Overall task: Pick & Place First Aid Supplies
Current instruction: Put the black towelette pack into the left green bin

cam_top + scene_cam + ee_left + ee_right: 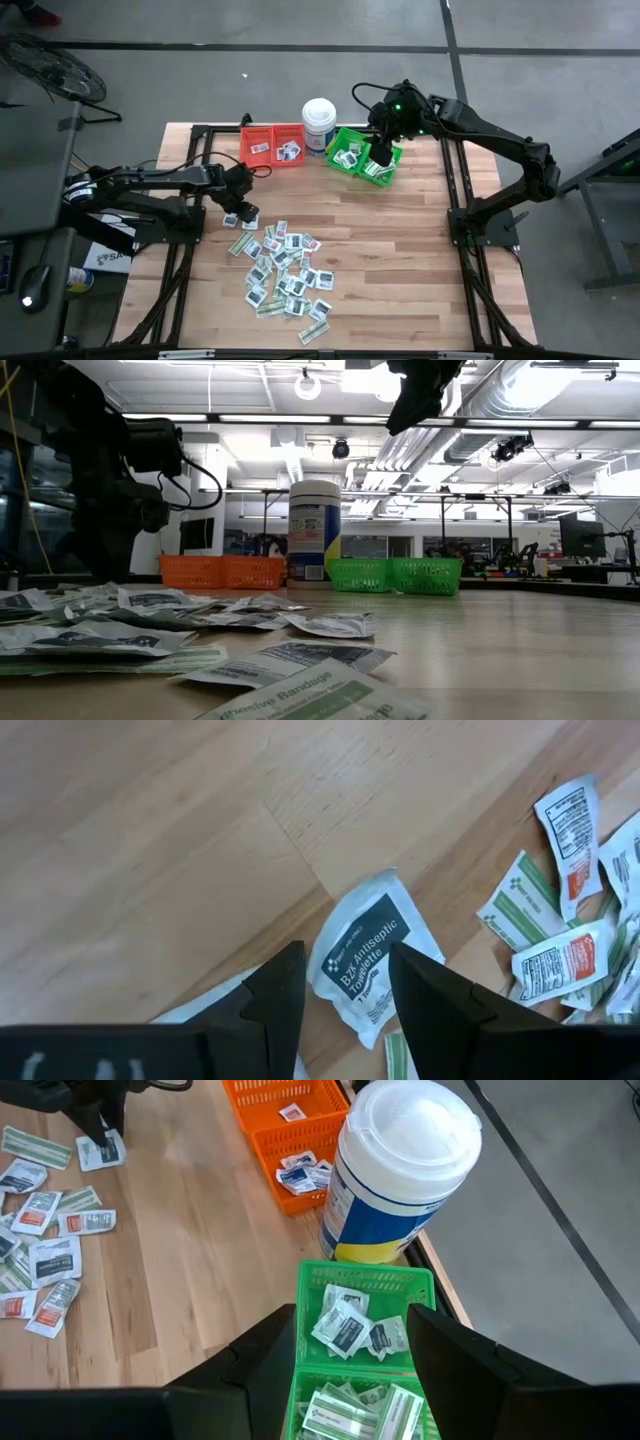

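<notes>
Packets point(283, 270) lie piled on table point(420, 250), more in red bin point(272, 145) and green bin point(362, 157). Left gripper point(345, 982) open over towelette packet point(368, 955) beside pile. Right gripper point(353, 1342) open, empty, above green bin, beside tub point(319, 124).

A wooden tabletop point(400, 250) carries a red bin point(272, 146), a tall white tub point(319, 124) with a blue-and-yellow label, and a green bin point(362, 157) in a row along its far edge, the tub standing between the bins.
</notes>
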Tool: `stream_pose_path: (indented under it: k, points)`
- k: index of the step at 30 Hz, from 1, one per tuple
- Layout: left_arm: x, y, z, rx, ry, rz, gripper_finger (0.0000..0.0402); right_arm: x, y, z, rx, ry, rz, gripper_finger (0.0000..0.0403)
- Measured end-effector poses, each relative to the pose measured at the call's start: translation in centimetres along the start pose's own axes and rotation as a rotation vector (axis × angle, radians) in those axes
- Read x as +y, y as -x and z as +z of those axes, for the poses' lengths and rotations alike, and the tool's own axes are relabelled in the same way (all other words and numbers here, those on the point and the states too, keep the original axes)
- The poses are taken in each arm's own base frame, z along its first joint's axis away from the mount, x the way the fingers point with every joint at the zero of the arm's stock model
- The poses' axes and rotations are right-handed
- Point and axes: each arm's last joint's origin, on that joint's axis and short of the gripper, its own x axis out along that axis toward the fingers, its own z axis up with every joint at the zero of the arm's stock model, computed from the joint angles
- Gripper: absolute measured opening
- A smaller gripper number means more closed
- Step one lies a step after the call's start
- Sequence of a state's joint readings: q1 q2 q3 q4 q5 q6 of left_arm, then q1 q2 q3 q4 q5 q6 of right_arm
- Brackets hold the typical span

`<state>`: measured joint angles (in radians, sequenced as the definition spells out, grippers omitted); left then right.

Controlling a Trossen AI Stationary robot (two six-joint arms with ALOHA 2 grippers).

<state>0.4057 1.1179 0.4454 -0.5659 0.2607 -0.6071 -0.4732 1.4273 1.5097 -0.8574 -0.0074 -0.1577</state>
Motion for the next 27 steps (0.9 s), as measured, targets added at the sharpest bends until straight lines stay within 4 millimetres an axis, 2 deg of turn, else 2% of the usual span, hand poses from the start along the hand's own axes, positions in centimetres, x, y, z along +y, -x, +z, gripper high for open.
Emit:
stream_pose_path:
  k: [5,17,22,27]
  points:
    - [-0.02,0.00,-0.01,0.004,0.000,-0.006,0.0129,0.00,0.00,0.00,0.000,0.000,0.000,0.0185]
    - [0.00,0.00,-0.02,0.004,0.001,-0.002,0.0051,0.00,0.00,0.00,0.000,0.003,0.000,0.0185]
    - [0.02,0.00,-0.02,0.002,-0.019,0.003,0.0007,-0.04,0.00,-0.01,0.002,0.003,-0.012,0.0185]
    - [0.01,0.00,-0.01,0.001,-0.050,0.001,0.0001,-0.09,0.00,-0.09,0.014,0.008,-0.034,0.0185]
